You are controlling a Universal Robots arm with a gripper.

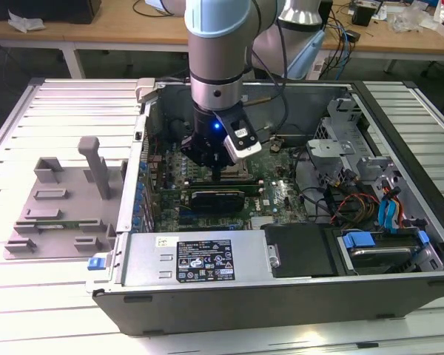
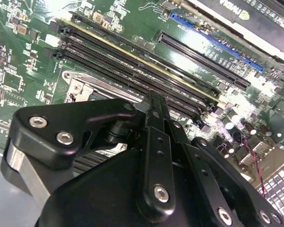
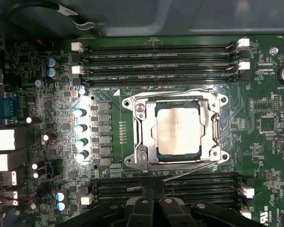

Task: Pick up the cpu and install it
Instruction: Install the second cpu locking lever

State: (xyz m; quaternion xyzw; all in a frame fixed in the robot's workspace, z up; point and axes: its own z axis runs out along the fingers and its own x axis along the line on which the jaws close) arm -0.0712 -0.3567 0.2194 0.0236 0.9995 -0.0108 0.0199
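Open computer case (image 1: 399,222) lies on the slatted surface (image 1: 52,296); arm's tool (image 1: 219,171) hangs low over the motherboard (image 3: 47,75), near case centre. In the first wrist view the cpu (image 3: 178,130) sits in the socket frame (image 3: 175,130), 12 o'clock of the fingertips (image 3: 154,191), which are pinched narrow, holding nothing. Judgement: placement appears done; whether the frame is latched, cannot tell.
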